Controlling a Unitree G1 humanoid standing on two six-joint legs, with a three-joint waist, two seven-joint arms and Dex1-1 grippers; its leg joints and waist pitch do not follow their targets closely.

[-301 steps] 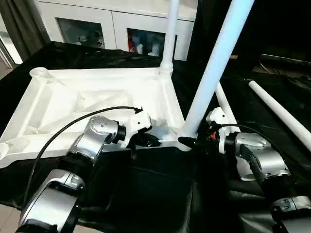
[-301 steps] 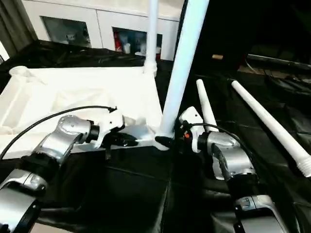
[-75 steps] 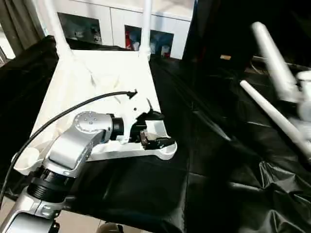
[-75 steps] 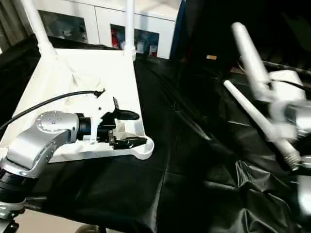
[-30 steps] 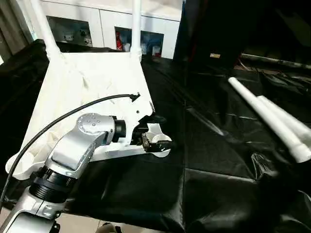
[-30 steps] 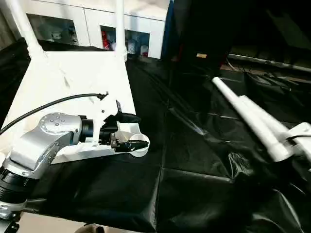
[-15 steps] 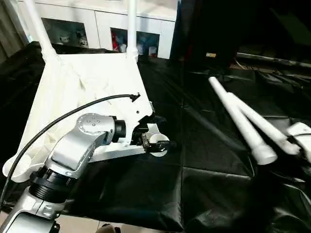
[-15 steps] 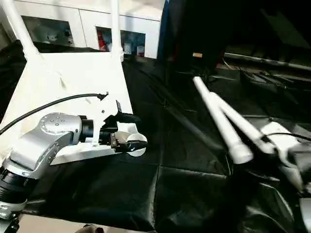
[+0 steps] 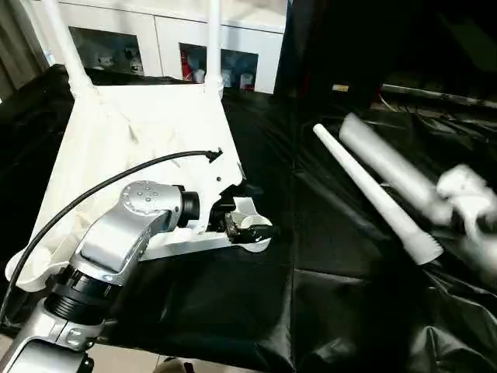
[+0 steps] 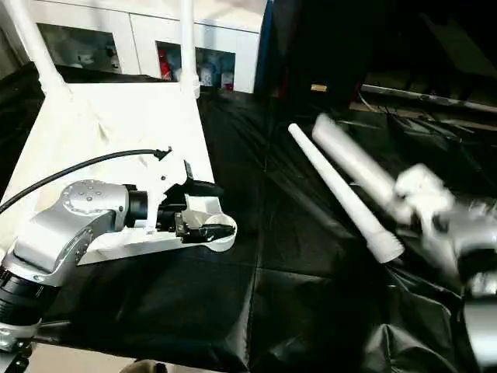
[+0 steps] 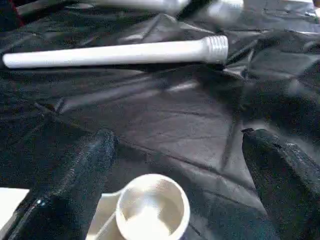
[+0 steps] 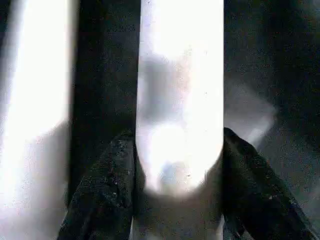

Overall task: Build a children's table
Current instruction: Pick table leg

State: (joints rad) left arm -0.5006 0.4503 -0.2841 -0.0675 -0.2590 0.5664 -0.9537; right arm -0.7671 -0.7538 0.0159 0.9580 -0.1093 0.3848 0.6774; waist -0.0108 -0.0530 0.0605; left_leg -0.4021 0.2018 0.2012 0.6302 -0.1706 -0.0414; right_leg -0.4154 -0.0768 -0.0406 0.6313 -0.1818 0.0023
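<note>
Holding a long white plastic tube leg (image 12: 180, 100) between the black fingers (image 12: 107, 195) of the right gripper (image 10: 423, 203), raised above the black-draped counter (image 9: 311, 311) at the robot's right, blurred in the head views. Clamping near one end, with most of the length sticking out beyond the grip. Lying just beside it on the cloth: a second white tube leg (image 9: 373, 194) with a threaded end (image 11: 216, 47). Resting upside down at the left: the white rectangular plastic tabletop with raised rim (image 9: 140, 132), two upright white tube legs (image 9: 213, 39) already seated in its far corners. Hovering with fingers spread wide at the near right corner socket (image 11: 152, 207): the left gripper (image 9: 237, 221), gripping nothing, one finger on each side of the open socket.

Likely light, stiff and hollow, with a smooth wall prone to slipping or swinging under an end grip. Better taken closer to mid-length, or near the threaded end for steering into the socket. Probably needing the tabletop steadied at the rim beside that corner.
</note>
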